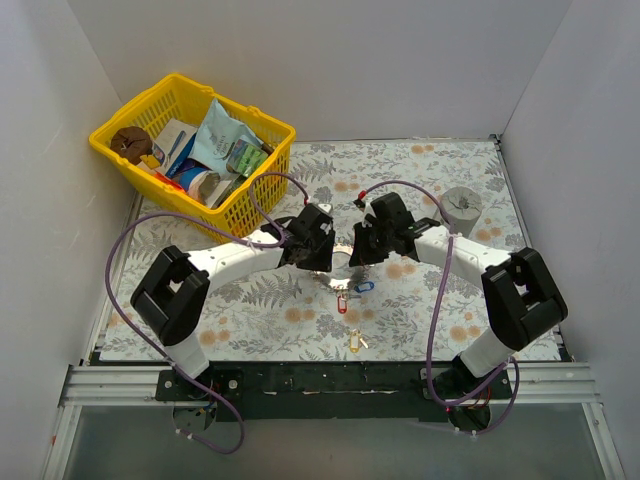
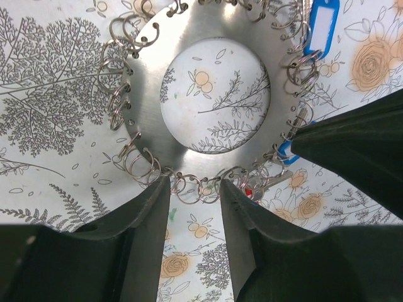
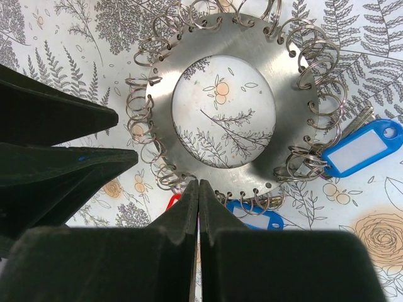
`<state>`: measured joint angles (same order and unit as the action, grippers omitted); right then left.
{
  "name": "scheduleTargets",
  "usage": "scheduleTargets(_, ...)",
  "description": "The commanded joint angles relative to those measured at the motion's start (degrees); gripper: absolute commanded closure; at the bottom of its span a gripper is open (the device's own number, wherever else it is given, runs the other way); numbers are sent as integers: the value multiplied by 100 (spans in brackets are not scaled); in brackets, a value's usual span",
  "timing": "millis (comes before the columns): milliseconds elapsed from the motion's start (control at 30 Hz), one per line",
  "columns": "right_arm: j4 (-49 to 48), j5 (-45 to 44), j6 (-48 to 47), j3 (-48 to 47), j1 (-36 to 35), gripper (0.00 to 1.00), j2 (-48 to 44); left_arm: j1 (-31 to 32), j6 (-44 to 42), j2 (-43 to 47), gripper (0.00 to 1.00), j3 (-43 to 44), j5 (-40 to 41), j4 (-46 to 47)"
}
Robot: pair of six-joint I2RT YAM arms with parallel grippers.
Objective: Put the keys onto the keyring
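Note:
The keyring (image 1: 340, 262) is a flat silvery disc with an open centre and many small split rings round its rim, lying mid-table on the floral mat. My left gripper (image 2: 195, 189) is open, its fingers straddling a few small rings at the rim (image 2: 148, 100). My right gripper (image 3: 199, 185) is shut, its tips touching the keyring's rim (image 3: 286, 107); I cannot tell if it pinches anything. A blue key (image 3: 359, 148), a second blue key (image 3: 252, 219) and a red key (image 3: 173, 201) lie at the rim. A yellow key (image 1: 354, 343) lies alone nearer the front.
A yellow basket (image 1: 190, 135) full of packets stands at the back left. A grey metal cylinder (image 1: 461, 208) stands at the back right. White walls close in the table on three sides.

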<state>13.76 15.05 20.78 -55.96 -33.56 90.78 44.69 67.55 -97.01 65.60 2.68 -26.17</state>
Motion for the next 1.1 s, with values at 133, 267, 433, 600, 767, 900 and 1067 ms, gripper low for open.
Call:
scheduleTargets(133, -75, 156, 14, 129, -10, 99, -157, -39, 57, 236, 62, -241, -109, 191)
scheduleTargets(267, -93, 200, 41, 226, -10, 99, -166, -39, 65, -19, 62, -162, -206, 271)
scheduleTargets(433, -110, 209, 49, 279, -10, 99, -175, -39, 65, -248, 63, -144, -259, 280)
scheduleTargets(600, -101, 270, 58, 227, -10, 99, -70, -39, 74, -266, 66, -267, -461, 288)
scheduleTargets(767, -75, 323, 14, 60, -10, 99, 89, -39, 118, -222, 70, -399, -637, 332)
scheduleTargets(900, -84, 122, 23, 103, -10, 99, 1, -39, 188, -125, 73, -539, -672, 393)
scheduleTargets(1067, -14, -54, 32, 16, 43, 99, -43, -39, 153, -81, 67, -365, -628, 385)
